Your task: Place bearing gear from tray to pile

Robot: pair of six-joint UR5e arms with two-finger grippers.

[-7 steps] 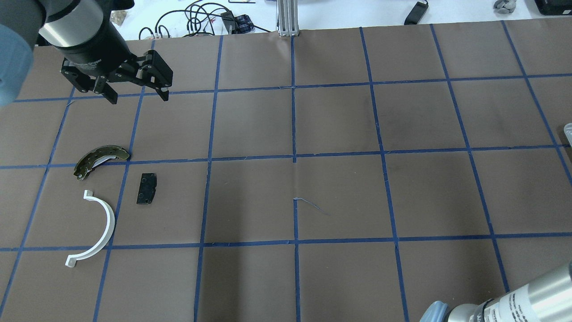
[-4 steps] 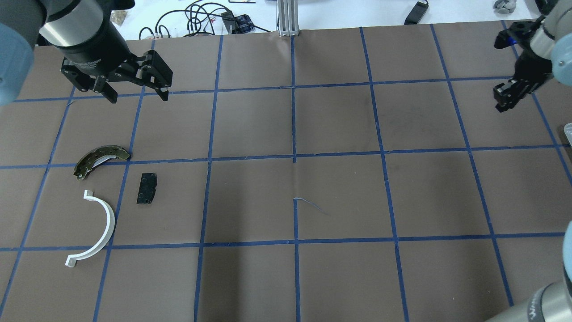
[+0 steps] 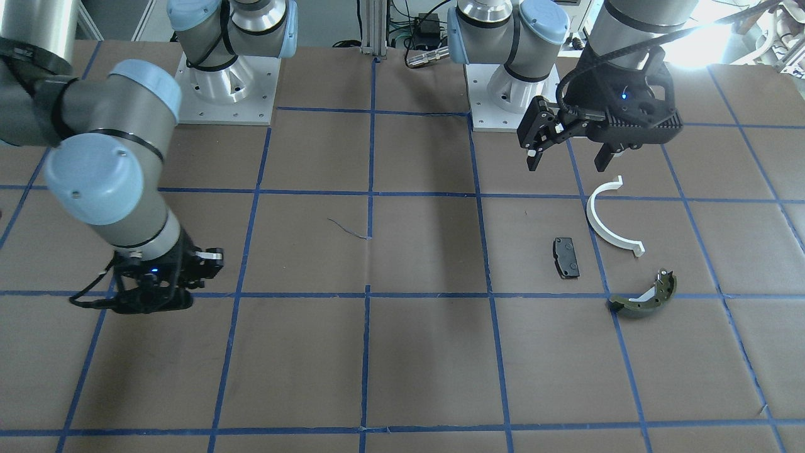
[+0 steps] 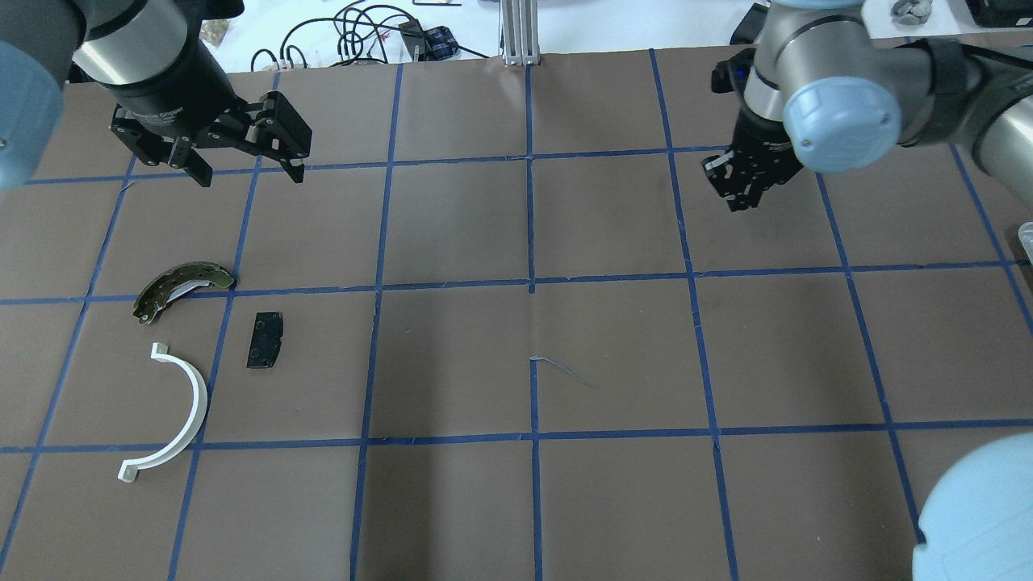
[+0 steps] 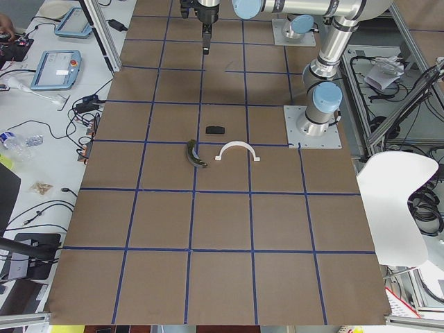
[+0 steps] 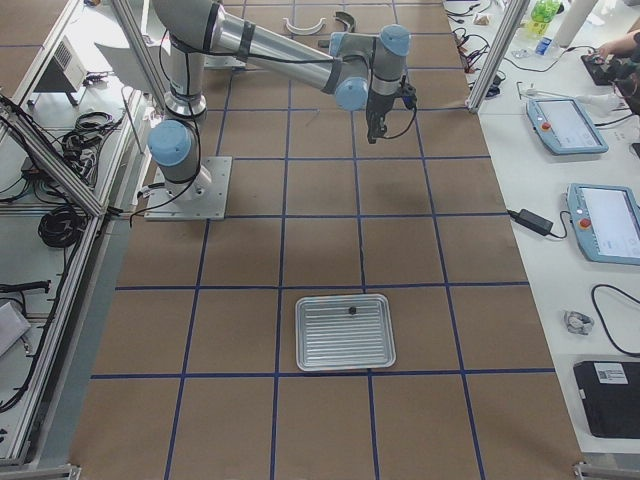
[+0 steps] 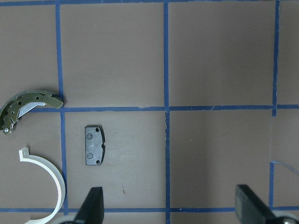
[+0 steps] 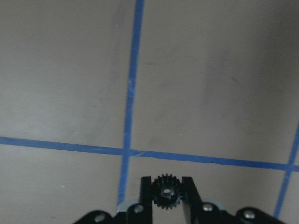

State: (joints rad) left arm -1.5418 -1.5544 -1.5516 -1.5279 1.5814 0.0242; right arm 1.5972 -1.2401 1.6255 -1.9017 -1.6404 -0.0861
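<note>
On the right wrist camera, my right claw (image 8: pixel 166 188) was clamped on the small black gear (image 8: pixel 164 192) above the brown table (image 8: pixel 210 84). Overhead, I saw the left claw (image 4: pixel 246 171) spread wide and empty, on the far side of the pile (image 4: pixel 265 340) with its brake shoe (image 4: pixel 181 289) and white half-ring (image 4: pixel 173 411). Only the right-side camera showed the whole tray (image 6: pixel 320 352), well apart from the gear.

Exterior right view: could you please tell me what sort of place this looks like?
Probably a robotics lab workcell: the arm bases are bolted to a table gridded with blue tape, and teach pendants lie on the side bench.
</note>
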